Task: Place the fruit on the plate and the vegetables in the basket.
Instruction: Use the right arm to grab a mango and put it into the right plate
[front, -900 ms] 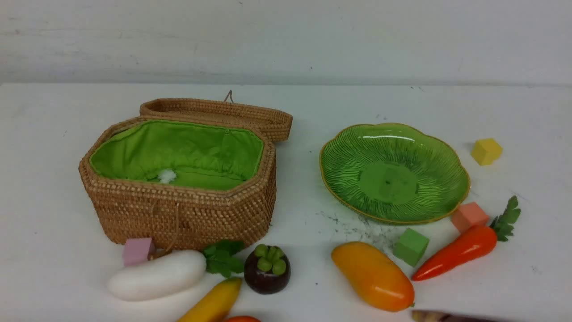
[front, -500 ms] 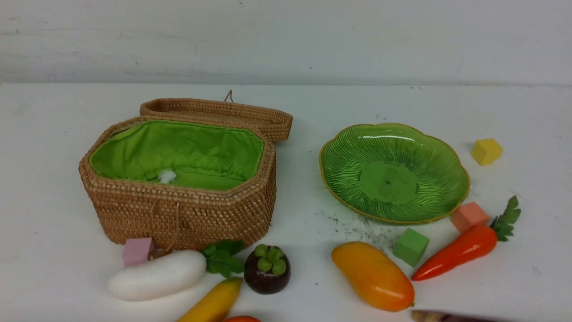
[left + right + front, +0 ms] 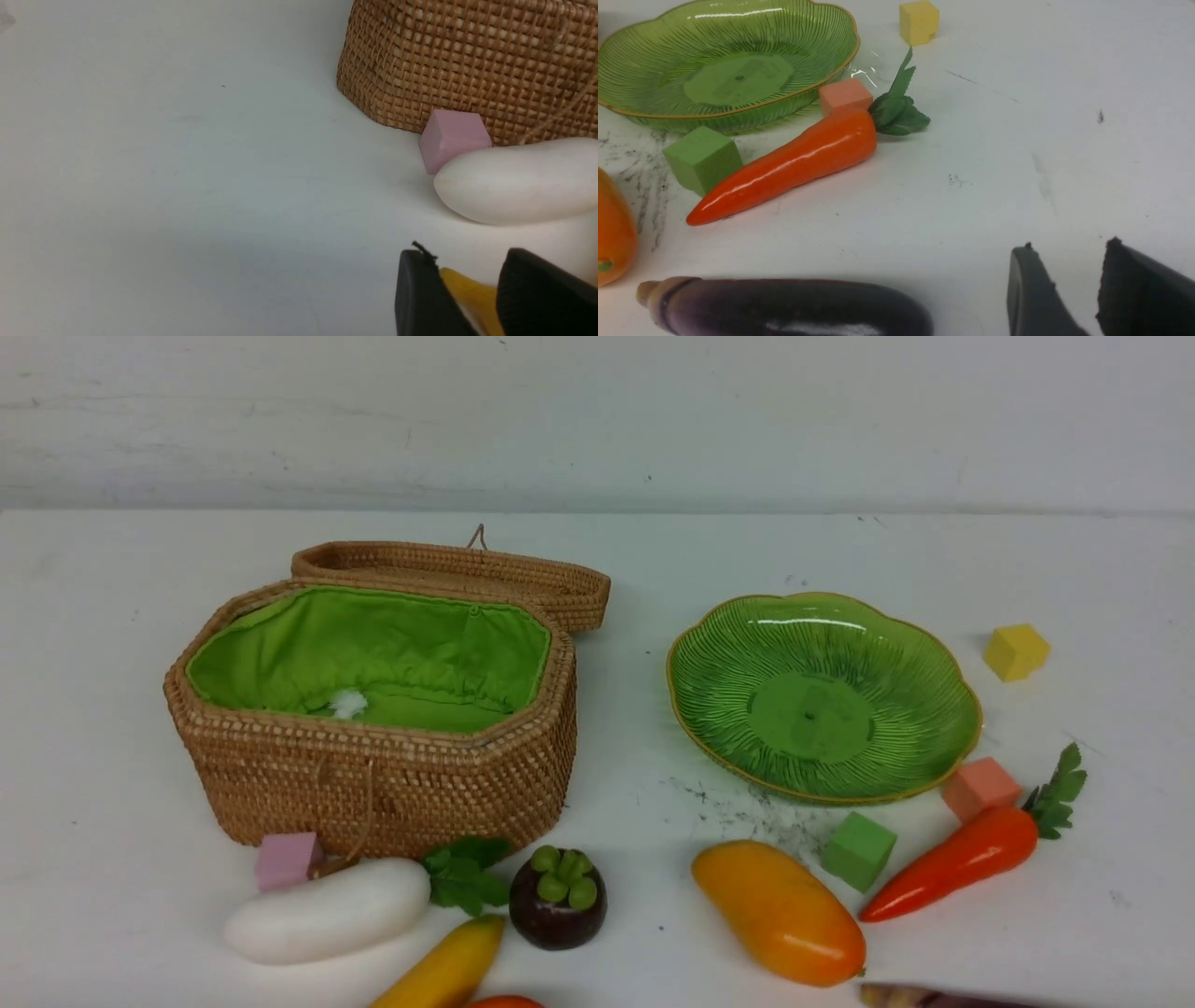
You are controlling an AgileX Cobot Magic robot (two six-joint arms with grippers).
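1. Four fruits are seen on the bench, none yet on the plate at far right: mango, mangosteen, banana and a persimmon cut off at the near edge.
2. Three vegetables are counted, none yet in the basket: a radish just in front of it, a carrot beside the plate, and an aubergine nearest right.
3. One lid is folded back, apparently so that vegetables can be dropped in.
4. Four foam cubes are scattered about, probably as decoys: pink, green, salmon and yellow.
5. Two grippers are held low with jaws parted and nothing grasped, the left gripper by the banana and the right gripper by the aubergine.
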